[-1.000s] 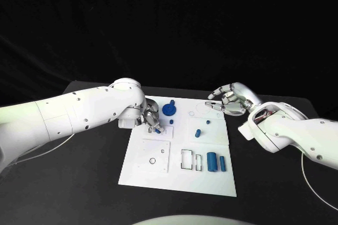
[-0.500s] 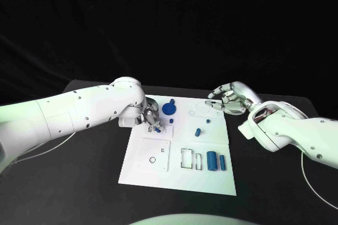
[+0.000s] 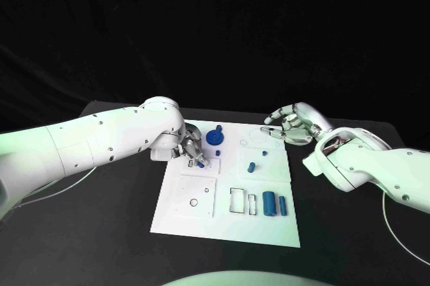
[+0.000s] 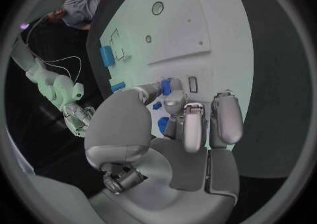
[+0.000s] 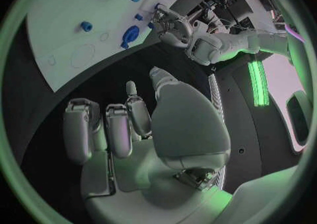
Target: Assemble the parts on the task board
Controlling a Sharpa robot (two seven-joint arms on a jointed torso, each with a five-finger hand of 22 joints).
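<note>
The white task board (image 3: 199,222) lies in the middle of the black table. My left hand (image 3: 188,148) hovers over the board's far left part and pinches a small blue part (image 3: 202,163) between thumb and finger. The left wrist view shows that part (image 4: 166,85) at the fingertips, close above the board (image 4: 192,23). A blue gear (image 3: 214,137) and a small blue peg (image 3: 218,153) stand just beside the hand. My right hand (image 3: 291,127) hangs at the board's far right corner, fingers apart and holding nothing, as in the right wrist view (image 5: 132,129).
A short blue cylinder (image 3: 251,168) and a tiny blue piece (image 3: 265,154) lie mid-board. Two larger blue cylinders (image 3: 269,204) (image 3: 282,205) lie side by side near the front right, next to rectangular slots (image 3: 237,200). A square plate with a round hole (image 3: 194,203) sits at the front left.
The whole picture has shifted slightly. Both hands keep their places, and the left hand still pinches the small blue part.
</note>
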